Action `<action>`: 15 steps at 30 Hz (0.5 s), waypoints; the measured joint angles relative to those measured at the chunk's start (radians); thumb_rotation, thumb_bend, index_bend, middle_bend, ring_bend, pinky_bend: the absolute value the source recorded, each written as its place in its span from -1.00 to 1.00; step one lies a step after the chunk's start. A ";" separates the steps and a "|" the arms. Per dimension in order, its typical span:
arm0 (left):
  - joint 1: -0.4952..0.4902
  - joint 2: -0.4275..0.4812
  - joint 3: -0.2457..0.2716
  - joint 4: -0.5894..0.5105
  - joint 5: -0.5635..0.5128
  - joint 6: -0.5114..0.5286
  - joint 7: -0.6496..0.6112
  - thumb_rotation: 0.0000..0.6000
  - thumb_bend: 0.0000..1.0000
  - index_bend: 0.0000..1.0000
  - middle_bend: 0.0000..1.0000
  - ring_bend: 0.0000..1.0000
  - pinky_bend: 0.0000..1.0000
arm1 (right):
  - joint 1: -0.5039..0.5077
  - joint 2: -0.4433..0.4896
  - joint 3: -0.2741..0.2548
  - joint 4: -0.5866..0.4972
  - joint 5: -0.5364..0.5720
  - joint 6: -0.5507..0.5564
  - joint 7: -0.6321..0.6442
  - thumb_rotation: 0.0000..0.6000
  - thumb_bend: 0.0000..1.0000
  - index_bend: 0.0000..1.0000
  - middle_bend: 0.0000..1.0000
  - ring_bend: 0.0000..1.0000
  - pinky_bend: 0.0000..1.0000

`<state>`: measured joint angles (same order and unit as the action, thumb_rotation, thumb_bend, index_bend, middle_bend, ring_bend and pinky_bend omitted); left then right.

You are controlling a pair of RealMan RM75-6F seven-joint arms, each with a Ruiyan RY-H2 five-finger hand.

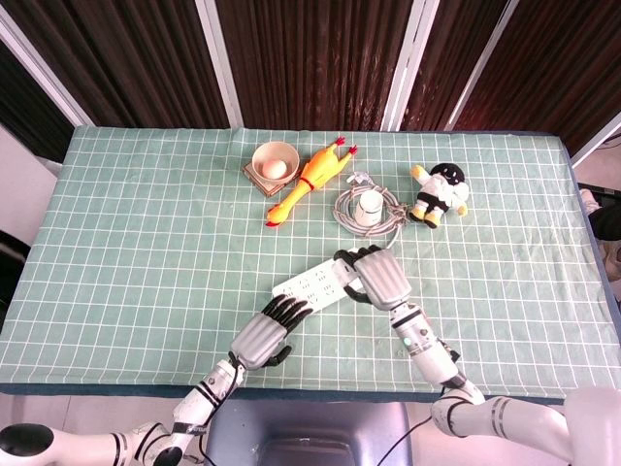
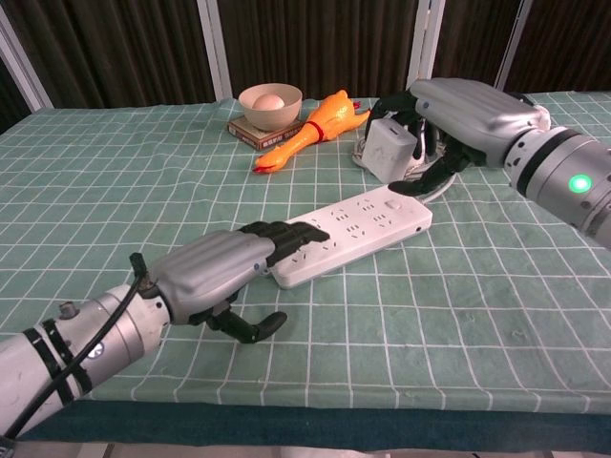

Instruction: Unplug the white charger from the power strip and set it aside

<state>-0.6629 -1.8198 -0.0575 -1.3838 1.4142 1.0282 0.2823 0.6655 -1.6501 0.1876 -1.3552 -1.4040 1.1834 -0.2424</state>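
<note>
A: How should the step in hand be done well?

B: I judge that the pull is finished and the setting aside remains. The table (image 1: 116,252), under a green cloth with a white grid, has free cloth toward its right edge, so that side seems a good place. The right hand should lower the charger slowly and part its fingers only when the charger lies on the cloth, away from the coiled cable (image 1: 388,216) near the far edge.

A: What holds the power strip (image 2: 355,232)?

B: The left hand (image 2: 221,269) presses its dark fingers flat on the strip's near end and holds nothing. The strip is long, white, of hard smooth plastic, lying slantwise near the middle of the front edge.

A: And the right hand (image 2: 456,112)?

B: Its fingers curl around the white charger (image 2: 390,153) and carry it in the air above the strip's far end, free of the sockets. The charger is a small, smooth cube with rounded edges; I judge it could slip.
</note>
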 measured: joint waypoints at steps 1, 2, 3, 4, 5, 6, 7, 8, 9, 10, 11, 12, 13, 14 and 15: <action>0.000 0.009 -0.005 -0.013 0.004 0.005 -0.008 1.00 -0.13 -1.00 -1.00 -1.00 -0.89 | -0.008 0.025 -0.011 -0.008 -0.015 0.008 -0.008 1.00 -0.06 0.92 0.34 0.21 0.26; 0.000 0.020 -0.011 -0.027 0.008 0.012 -0.014 1.00 -0.13 -1.00 -1.00 -1.00 -0.89 | -0.014 0.043 -0.022 -0.012 -0.031 0.015 -0.015 1.00 -0.06 0.92 0.34 0.21 0.26; 0.000 0.036 -0.018 -0.045 0.013 0.020 -0.023 1.00 -0.13 -1.00 -1.00 -1.00 -0.89 | -0.020 0.061 -0.034 -0.016 -0.048 0.023 -0.023 1.00 -0.06 0.92 0.34 0.22 0.26; 0.000 0.049 -0.024 -0.058 0.017 0.028 -0.028 1.00 -0.13 -1.00 -1.00 -1.00 -0.89 | -0.030 0.087 -0.053 -0.021 -0.073 0.033 -0.037 1.00 -0.06 0.92 0.34 0.22 0.26; 0.001 0.063 -0.029 -0.071 0.021 0.035 -0.033 1.00 -0.13 -1.00 -1.00 -1.00 -0.89 | -0.037 0.106 -0.067 -0.024 -0.089 0.038 -0.052 1.00 -0.06 0.92 0.34 0.22 0.26; 0.002 0.081 -0.035 -0.087 0.025 0.045 -0.040 1.00 -0.13 -1.00 -1.00 -1.00 -0.89 | -0.043 0.126 -0.081 -0.027 -0.102 0.042 -0.068 1.00 -0.06 0.92 0.34 0.22 0.26; 0.003 0.094 -0.039 -0.099 0.028 0.051 -0.045 1.00 -0.13 -1.00 -1.00 -1.00 -0.89 | -0.051 0.150 -0.098 -0.029 -0.115 0.044 -0.093 1.00 -0.06 0.92 0.34 0.22 0.26; 0.005 0.107 -0.041 -0.109 0.031 0.058 -0.050 1.00 -0.13 -1.00 -1.00 -1.00 -0.89 | -0.057 0.166 -0.110 -0.030 -0.122 0.044 -0.114 1.00 -0.06 0.92 0.34 0.22 0.26; 0.008 0.125 -0.043 -0.121 0.035 0.066 -0.054 1.00 -0.13 -1.00 -1.00 -1.00 -0.89 | -0.061 0.180 -0.122 -0.029 -0.129 0.042 -0.135 1.00 -0.06 0.92 0.34 0.22 0.26; 0.011 0.138 -0.043 -0.129 0.039 0.072 -0.056 1.00 -0.13 -1.00 -1.00 -1.00 -0.89 | -0.066 0.190 -0.134 -0.028 -0.134 0.039 -0.158 1.00 -0.06 0.92 0.34 0.22 0.26; 0.015 0.151 -0.042 -0.136 0.042 0.077 -0.058 1.00 -0.13 -1.00 -1.00 -1.00 -0.89 | -0.072 0.201 -0.148 -0.027 -0.139 0.032 -0.190 1.00 -0.06 0.92 0.34 0.22 0.26; 0.021 0.169 -0.037 -0.142 0.047 0.084 -0.059 1.00 -0.13 -1.00 -1.00 -1.00 -0.89 | -0.076 0.208 -0.159 -0.024 -0.142 0.025 -0.215 1.00 -0.06 0.92 0.34 0.22 0.26; 0.027 0.181 -0.031 -0.146 0.051 0.089 -0.059 1.00 -0.13 -1.00 -1.00 -1.00 -0.89 | -0.082 0.215 -0.171 -0.019 -0.144 0.016 -0.248 1.00 -0.06 0.92 0.34 0.22 0.26; 0.032 0.192 -0.023 -0.148 0.055 0.093 -0.059 1.00 -0.13 -1.00 -1.00 -1.00 -0.89 | -0.086 0.218 -0.180 -0.013 -0.145 0.008 -0.272 1.00 -0.06 0.92 0.34 0.22 0.26; 0.040 0.201 -0.012 -0.150 0.060 0.097 -0.057 1.00 -0.13 -1.00 -1.00 -1.00 -0.89 | -0.090 0.220 -0.188 -0.006 -0.144 -0.001 -0.295 1.00 -0.06 0.91 0.34 0.23 0.26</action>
<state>-0.6231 -1.6183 -0.0699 -1.5335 1.4738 1.1254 0.2249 0.5754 -1.4300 -0.0002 -1.3608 -1.5484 1.1825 -0.5372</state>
